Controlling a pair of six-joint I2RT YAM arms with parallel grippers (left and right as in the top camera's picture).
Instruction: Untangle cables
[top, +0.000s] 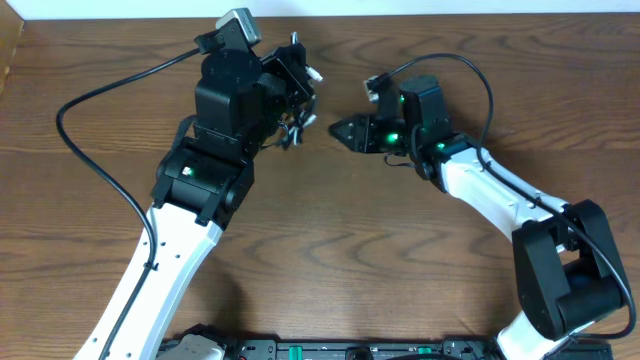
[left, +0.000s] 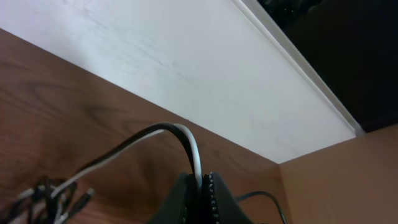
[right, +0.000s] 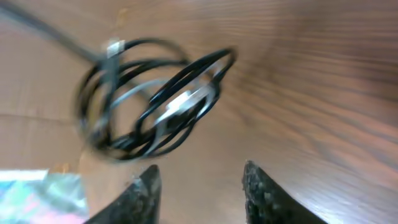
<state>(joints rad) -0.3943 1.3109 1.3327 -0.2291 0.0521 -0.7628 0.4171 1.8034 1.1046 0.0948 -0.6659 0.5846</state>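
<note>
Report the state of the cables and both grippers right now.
cables: tangled in one looped bundle, black and white cords together.
left gripper: shut, pinching a white and a black strand of the bundle.
right gripper: open, empty, facing the bundle without touching it.

One left pincer (left: 203, 184), one right pincer (right: 199, 180), one tangle of cables (right: 152, 102), one table (top: 100, 250).

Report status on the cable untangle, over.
Left gripper shut on black and white cables. Right gripper open, empty, facing the tangled bundle. Nothing seen in between.
</note>
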